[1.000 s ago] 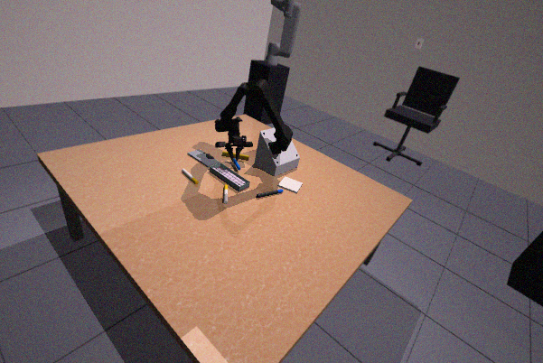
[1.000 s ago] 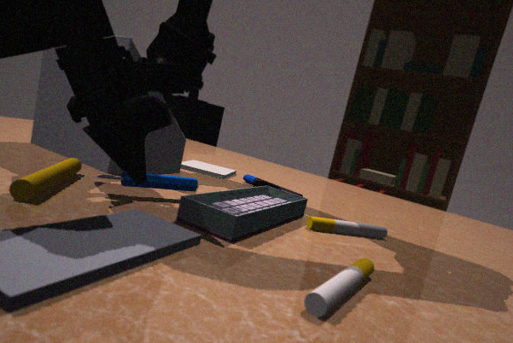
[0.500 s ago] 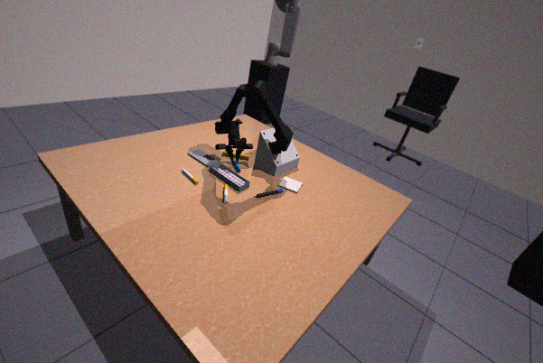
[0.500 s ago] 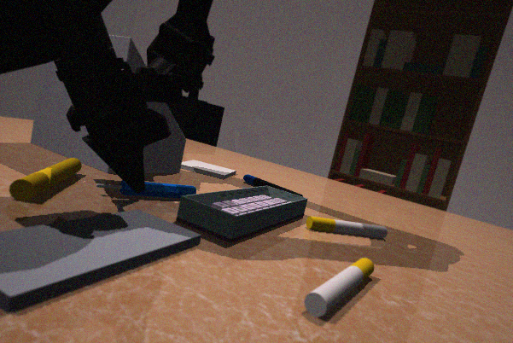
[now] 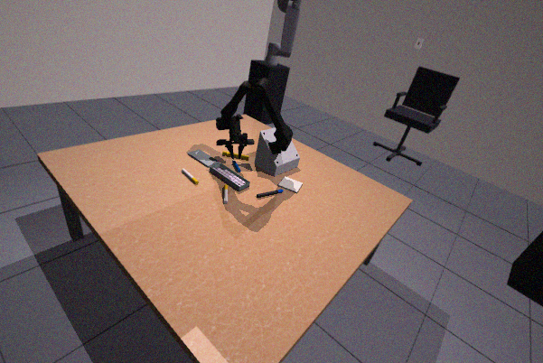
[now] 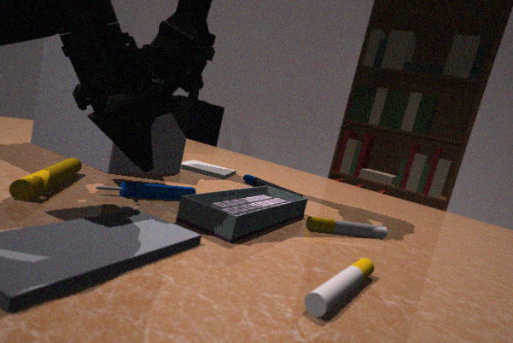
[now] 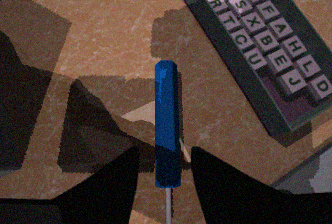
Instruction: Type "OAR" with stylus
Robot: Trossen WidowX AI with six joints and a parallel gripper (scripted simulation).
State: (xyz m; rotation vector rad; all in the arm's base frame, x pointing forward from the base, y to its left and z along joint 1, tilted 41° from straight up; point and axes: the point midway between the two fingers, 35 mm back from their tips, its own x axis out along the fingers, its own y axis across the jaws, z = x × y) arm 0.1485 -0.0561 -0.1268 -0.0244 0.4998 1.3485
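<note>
Blue stylus point(image 5: 237, 166) point(image 6: 158, 190) point(image 7: 167, 125) lies flat on the wooden desk point(image 5: 261, 271) point(image 6: 238, 290) point(image 7: 123, 30), its thin metal tip pointing away from the keyboard point(image 5: 229, 176) point(image 6: 247, 222) point(image 7: 253, 95) in my exterior view.

Gripper point(image 5: 237, 157) point(image 6: 146, 168) point(image 7: 165, 149): fingers parted part-way, holding nothing. On the wrist feed I see one finger either side of the stylus, near the tip end of its handle, with a visible gap on each side.

Keyboard: dark, raised walls around pale keys, near the stylus. The A key point(image 7: 280, 27) is legible on the wrist feed, in the same row as F, H, L and D.

Surroundings, noted from the exterior feed: grey slab point(image 5: 200, 157) point(image 6: 89, 247) point(image 7: 328, 170) near one end of the keyboard; yellow cylinder point(image 5: 244, 157) point(image 6: 46, 179) beyond the slab, well apart from the keyboard. Two white markers with yellow caps, one point(image 5: 225, 195) point(image 6: 353, 228) near the keyboard, the other point(image 5: 189, 175) point(image 6: 336, 290) farther off. Black marker point(image 5: 267, 194) point(image 6: 276, 186), blue-capped, near a white block point(image 5: 291, 184) point(image 6: 208, 169).
</note>
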